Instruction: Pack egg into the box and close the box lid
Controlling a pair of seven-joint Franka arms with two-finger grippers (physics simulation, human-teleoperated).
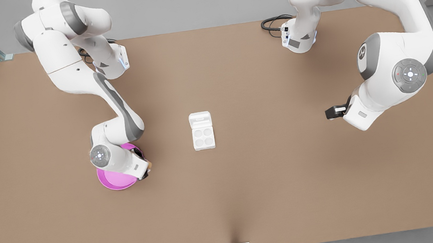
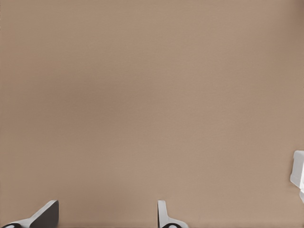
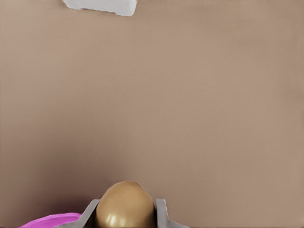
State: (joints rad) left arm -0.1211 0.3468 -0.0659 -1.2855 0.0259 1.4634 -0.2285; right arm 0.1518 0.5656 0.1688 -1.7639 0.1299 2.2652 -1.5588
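The right gripper (image 3: 126, 219), at the front view's left over the pink plate (image 1: 113, 181), has its jaws clamped on the egg (image 3: 125, 205). Carry it level to an empty cup of the open box (image 1: 203, 136) mid-worktop, lowering gently. The left gripper (image 2: 107, 219) waits, jaws apart.

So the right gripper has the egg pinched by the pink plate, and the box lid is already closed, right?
Not quite: the box lid lies open, with the box showing four empty cups in the front view. The right gripper does hold the egg beside the pink plate.
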